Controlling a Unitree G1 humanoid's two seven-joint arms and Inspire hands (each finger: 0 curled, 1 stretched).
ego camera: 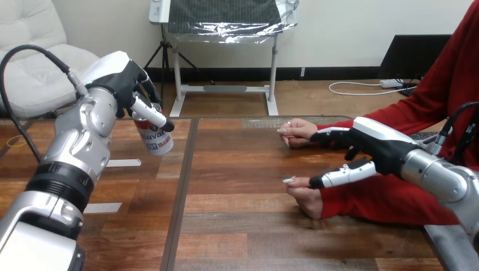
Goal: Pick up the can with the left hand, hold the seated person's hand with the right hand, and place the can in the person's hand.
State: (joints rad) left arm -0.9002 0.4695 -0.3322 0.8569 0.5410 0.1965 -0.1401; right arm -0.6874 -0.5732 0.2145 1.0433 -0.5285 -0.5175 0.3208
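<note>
A white can (pixel 158 140) with red and blue print hangs above the table's left part, tilted, with my left hand (pixel 123 79) shut round its top. The person sits at the right with two hands on the table: the far hand (pixel 297 130) and the near hand (pixel 305 196), which lies with its fingers pointing left. My right hand (pixel 377 148) reaches in from the right between the two, open, its fingers (pixel 330 136) stretched toward the far hand's wrist and its thumb (pixel 342 175) lying over the near hand's wrist. It curls round neither hand.
Strips of white tape (pixel 123 163) lie on the wooden table (pixel 237 226) below the can. A dark seam (pixel 182 192) runs down the tabletop. The person's red sleeve (pixel 384 197) covers the table's right part.
</note>
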